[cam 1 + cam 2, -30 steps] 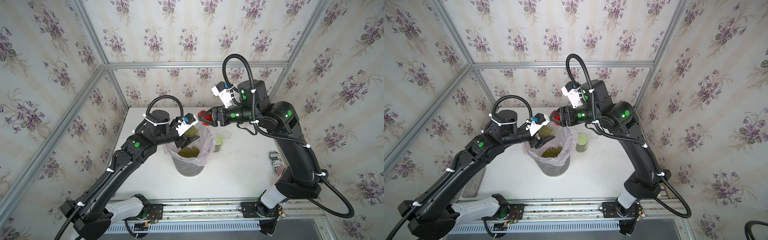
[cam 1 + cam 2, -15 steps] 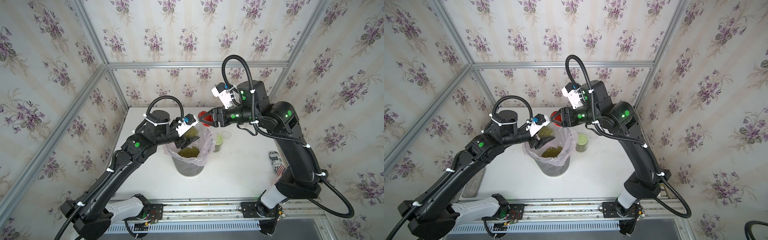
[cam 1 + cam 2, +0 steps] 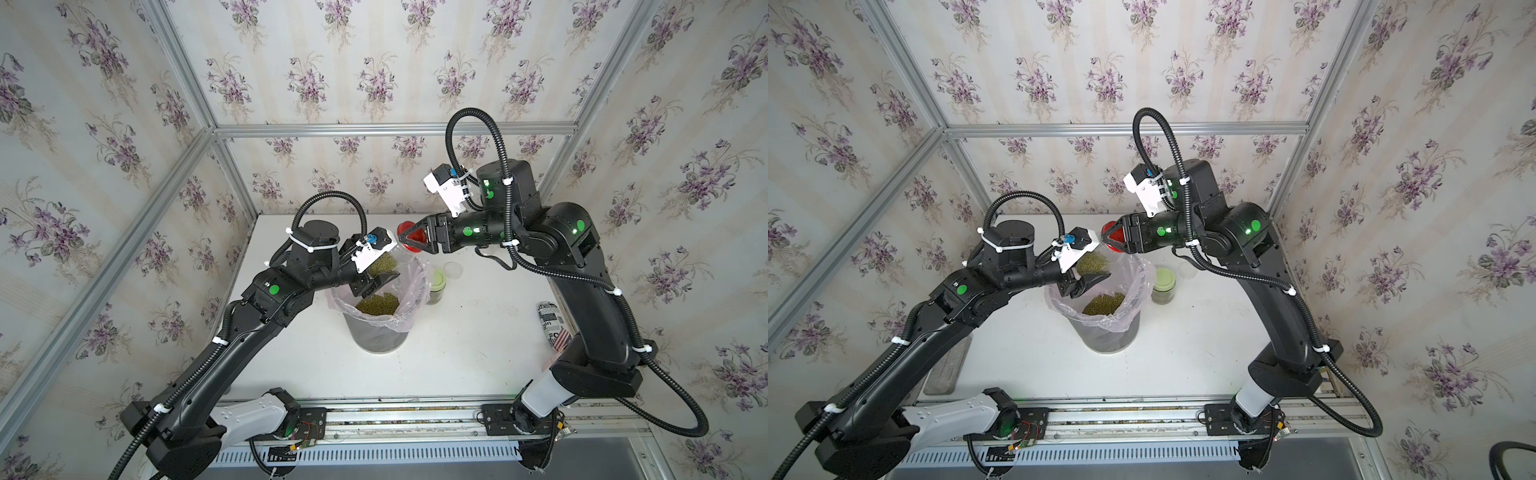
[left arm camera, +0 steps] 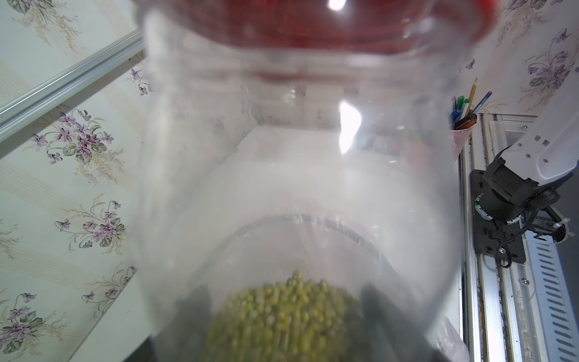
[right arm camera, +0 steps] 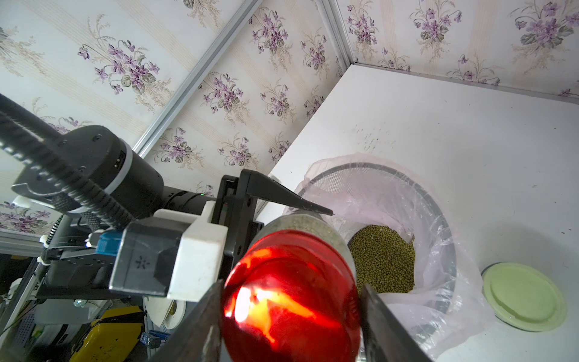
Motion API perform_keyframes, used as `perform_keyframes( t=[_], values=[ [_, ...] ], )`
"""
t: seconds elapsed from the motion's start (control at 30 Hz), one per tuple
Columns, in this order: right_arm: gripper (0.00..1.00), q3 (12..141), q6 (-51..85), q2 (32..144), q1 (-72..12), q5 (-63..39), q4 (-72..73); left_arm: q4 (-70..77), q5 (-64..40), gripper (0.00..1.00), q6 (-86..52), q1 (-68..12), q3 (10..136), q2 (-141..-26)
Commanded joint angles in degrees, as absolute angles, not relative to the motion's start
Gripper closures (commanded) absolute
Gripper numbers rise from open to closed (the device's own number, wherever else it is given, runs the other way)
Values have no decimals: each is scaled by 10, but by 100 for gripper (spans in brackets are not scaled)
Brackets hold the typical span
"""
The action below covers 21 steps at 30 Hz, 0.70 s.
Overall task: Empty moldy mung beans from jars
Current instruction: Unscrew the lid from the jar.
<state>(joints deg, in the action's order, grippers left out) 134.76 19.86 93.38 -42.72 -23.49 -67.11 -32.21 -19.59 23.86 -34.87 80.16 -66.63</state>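
Note:
A clear jar (image 3: pixel 384 264) partly filled with mung beans (image 4: pixel 282 313) hangs tilted over the bin, my left gripper (image 3: pixel 380 272) shut on its body. Its red lid (image 5: pixel 291 297) points toward my right gripper (image 5: pixel 291 316), which is still part open around the lid with a finger (image 5: pixel 206 319) on each side. In both top views the lid (image 3: pixel 1111 239) sits between the right jaws. A second jar with a pale green lid (image 3: pixel 436 284) stands on the table beside the bin. A translucent white lid (image 3: pixel 453 269) lies behind it.
The grey bin (image 3: pixel 376 336) with a pinkish liner stands mid-table and holds a heap of beans (image 3: pixel 377 304). A printed can (image 3: pixel 552 324) lies near the right arm's base. A few loose beans (image 5: pixel 371 139) dot the table's back corner.
The right jaws have narrowed around the red lid. Both arms and the jar have stayed in nearly the same place.

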Motion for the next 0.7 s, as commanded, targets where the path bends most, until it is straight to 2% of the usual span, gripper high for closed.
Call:
perform_keyframes(
  t=[0.0, 0.3, 0.47, 0.67],
  values=[
    [40, 1349, 197, 928, -426, -263, -639, -316, -193, 44, 239, -348, 800, -664],
    [41, 1346, 179, 932, -425, -209, -675, -315, -195, 44, 241, -348, 798, -663],
    [41, 1317, 167, 913, -426, -224, -647, -315, -209, 44, 241, -349, 799, -667],
    [41, 1215, 139, 864, -426, -266, -549, -316, -239, 44, 237, -349, 799, -675]
  ],
)
